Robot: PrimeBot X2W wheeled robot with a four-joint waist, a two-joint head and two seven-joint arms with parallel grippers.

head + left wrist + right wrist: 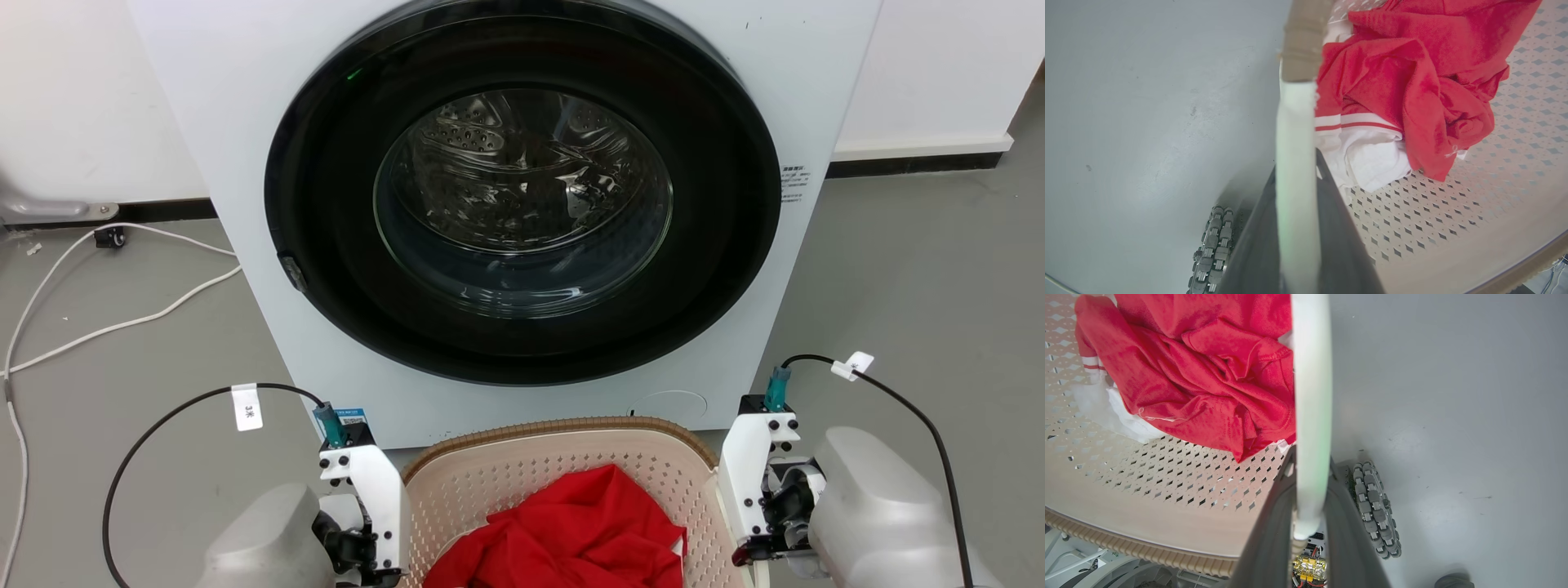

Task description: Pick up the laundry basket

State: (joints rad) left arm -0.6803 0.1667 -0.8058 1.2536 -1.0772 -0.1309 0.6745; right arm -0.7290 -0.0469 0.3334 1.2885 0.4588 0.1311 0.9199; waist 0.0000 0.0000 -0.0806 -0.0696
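**Basket held at both handles**

The laundry basket [563, 457] stands mouth up just on the near side of the washing machine [245, 122], between the two arms. In it a crumpled red garment [571, 531] lies over a white piece [1372, 159] with red stripes. Its long axis seems to run left to right, though its near part is cut off. The left gripper [1296, 161] pinches the left handle [1296, 122], and the right gripper [1310, 457] pinches the right handle [1312, 396].

bright even light | door glass [522, 204] glare | laundry basket [1295, 163] handles blurred
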